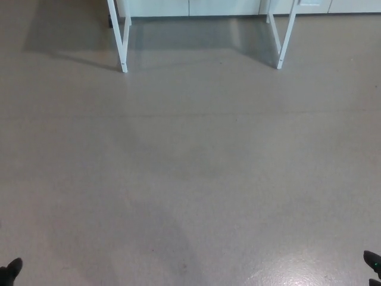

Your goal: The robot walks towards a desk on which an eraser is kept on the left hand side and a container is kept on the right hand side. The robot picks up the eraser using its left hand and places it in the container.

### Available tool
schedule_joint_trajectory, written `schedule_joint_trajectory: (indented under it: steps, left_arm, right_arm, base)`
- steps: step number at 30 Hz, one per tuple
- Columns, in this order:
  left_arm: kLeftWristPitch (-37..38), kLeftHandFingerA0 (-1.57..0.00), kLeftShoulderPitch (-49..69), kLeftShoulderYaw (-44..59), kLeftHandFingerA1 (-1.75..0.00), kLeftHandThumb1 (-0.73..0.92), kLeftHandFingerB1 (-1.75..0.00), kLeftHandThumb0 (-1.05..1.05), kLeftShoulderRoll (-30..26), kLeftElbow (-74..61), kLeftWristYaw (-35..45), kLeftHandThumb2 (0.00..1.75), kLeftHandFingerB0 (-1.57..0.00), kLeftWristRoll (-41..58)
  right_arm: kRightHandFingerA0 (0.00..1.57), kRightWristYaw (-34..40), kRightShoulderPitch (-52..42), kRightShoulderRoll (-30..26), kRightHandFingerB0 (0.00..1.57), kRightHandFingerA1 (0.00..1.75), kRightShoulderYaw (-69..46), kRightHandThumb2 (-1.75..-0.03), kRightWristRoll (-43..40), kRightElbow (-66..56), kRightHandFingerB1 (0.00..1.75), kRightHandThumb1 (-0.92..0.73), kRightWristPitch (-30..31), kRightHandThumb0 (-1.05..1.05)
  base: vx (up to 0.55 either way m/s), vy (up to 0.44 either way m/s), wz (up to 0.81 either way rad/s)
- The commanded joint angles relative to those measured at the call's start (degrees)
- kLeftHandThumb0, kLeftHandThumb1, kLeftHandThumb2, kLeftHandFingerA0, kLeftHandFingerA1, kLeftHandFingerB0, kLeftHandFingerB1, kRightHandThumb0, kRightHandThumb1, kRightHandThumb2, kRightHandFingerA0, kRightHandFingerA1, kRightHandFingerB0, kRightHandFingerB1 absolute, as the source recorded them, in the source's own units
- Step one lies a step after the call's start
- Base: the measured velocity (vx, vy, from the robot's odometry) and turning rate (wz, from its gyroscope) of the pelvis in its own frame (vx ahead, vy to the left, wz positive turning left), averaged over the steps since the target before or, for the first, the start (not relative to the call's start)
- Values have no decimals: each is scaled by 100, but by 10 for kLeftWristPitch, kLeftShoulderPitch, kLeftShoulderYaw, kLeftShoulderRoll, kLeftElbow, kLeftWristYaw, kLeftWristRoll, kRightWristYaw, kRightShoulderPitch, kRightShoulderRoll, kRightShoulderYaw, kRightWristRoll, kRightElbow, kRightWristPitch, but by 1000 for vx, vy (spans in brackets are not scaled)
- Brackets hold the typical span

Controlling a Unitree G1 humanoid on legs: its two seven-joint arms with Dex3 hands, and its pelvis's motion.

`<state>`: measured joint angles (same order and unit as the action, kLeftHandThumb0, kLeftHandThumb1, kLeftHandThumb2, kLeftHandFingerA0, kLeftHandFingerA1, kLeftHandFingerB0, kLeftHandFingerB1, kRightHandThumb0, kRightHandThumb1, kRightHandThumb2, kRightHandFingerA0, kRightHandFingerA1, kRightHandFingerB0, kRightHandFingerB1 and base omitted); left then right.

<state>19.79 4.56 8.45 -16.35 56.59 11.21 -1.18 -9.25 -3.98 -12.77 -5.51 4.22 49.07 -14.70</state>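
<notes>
Neither the eraser nor the container shows in the head view; the desk's top lies beyond the upper edge. Only the desk's white legs appear, the left pair [120, 36] and the right pair [284, 34], standing on the grey floor far ahead. A sliver of my left hand [11, 271] peeks in at the bottom left corner. A sliver of my right hand [373, 265] peeks in at the bottom right corner. Too little of either hand shows to tell its state.
Grey floor [190, 167] stretches between me and the desk legs, with a shiny patch [297, 271] at the bottom right. White cabinet fronts [190, 7] run along the top edge behind the desk.
</notes>
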Motion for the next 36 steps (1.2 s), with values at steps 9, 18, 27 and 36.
schedule_joint_trajectory:
  steps: [9, 18, 27, 36]
  left_arm:
    - [42, 0, 33, -4, -14, 47, -6, 5, -18, 22, 0, 79, 0, -4]
    - [57, 0, 44, -2, -17, 47, -7, 1, -21, 35, 10, 79, 0, 6]
    - [62, 0, 48, -10, -18, 56, -13, 1, -25, 42, 0, 57, 0, -7]
    - [43, 0, 27, -16, -22, 42, -13, -6, -27, 50, 2, 75, 0, -8]
  right_arm:
    - [1, 16, -28, -8, 1, 28, 16, -78, 8, 16, 17, -47, -13, 1]
    - [1, 17, -35, -5, 1, 26, 24, -78, 3, 28, 15, -47, -21, 0]
    - [2, 23, -44, -7, 2, 29, 32, -76, 8, 30, 15, -47, -30, -5]
    - [4, 32, -35, -10, 5, 31, 31, -74, 7, 40, 16, -48, -34, -5]
  base:
    - [0, 0, 0]
    - [11, -17, 8]
    - [110, -171, 13]
    - [196, 88, -6]
